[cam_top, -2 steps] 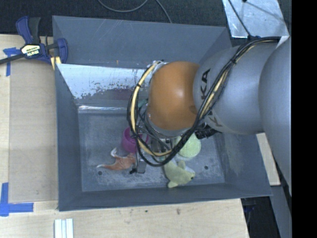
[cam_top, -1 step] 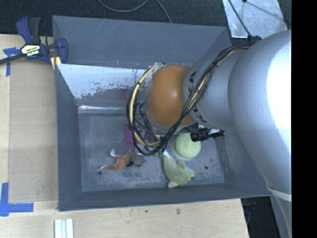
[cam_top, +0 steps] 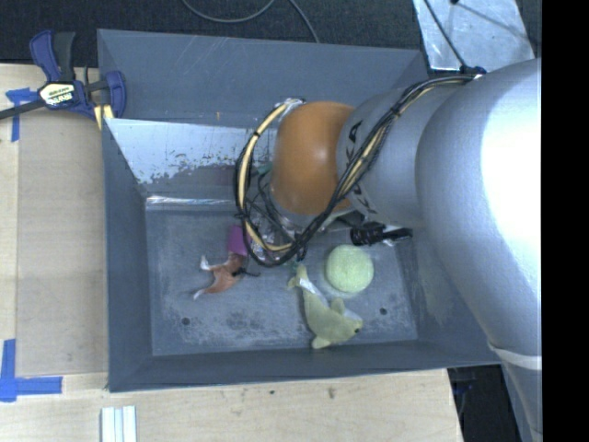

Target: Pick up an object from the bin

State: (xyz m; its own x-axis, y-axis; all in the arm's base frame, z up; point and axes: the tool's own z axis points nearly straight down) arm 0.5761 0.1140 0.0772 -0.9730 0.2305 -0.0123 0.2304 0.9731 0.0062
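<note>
Two things, a purple piece (cam_top: 237,240) and a brown toy (cam_top: 221,276), are crowding the claw (cam_top: 261,244), its opening impossible to tell; I am advising centring over one.

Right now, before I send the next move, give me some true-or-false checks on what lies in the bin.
A pale green ball lies on the bin floor, right of centre. True.
The ball rests on top of the yellow-green soft toy. False: the toy lies beside it, nearer the front wall.
A small brown figure lies left of the ball. True.
The bin is heaped full. False: few things lie in it.
</note>
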